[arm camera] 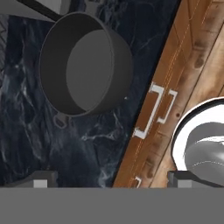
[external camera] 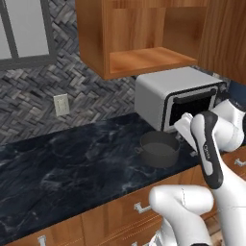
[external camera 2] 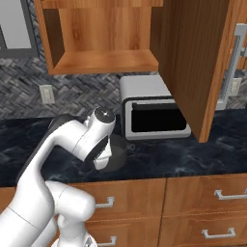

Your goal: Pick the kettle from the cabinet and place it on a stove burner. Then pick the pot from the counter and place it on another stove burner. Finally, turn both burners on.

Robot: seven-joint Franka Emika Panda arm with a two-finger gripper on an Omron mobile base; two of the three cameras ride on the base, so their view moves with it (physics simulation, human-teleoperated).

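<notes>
White rounded arm (external camera: 211, 144) — dark joints, glossy.

The pot (external camera: 158, 148) sits on the counter (external camera: 72, 158), seemingly just before the toaster oven (external camera: 178, 98).

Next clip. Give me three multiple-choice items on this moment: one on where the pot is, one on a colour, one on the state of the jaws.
1. The wide dark grey round pot stands:
A. on the black marble-look counter
B. in the brown wooden wall cabinet
C. inside the white toaster oven

2. The drawer handles are:
A. black
B. silver
C. brown

3. The gripper jaws are:
A. shut on the pot
B. shut, empty
C. open, empty

1 A: it sits before the oven. 2 B: pale metal bars. 3 C: tips wide apart, nothing between.
</notes>
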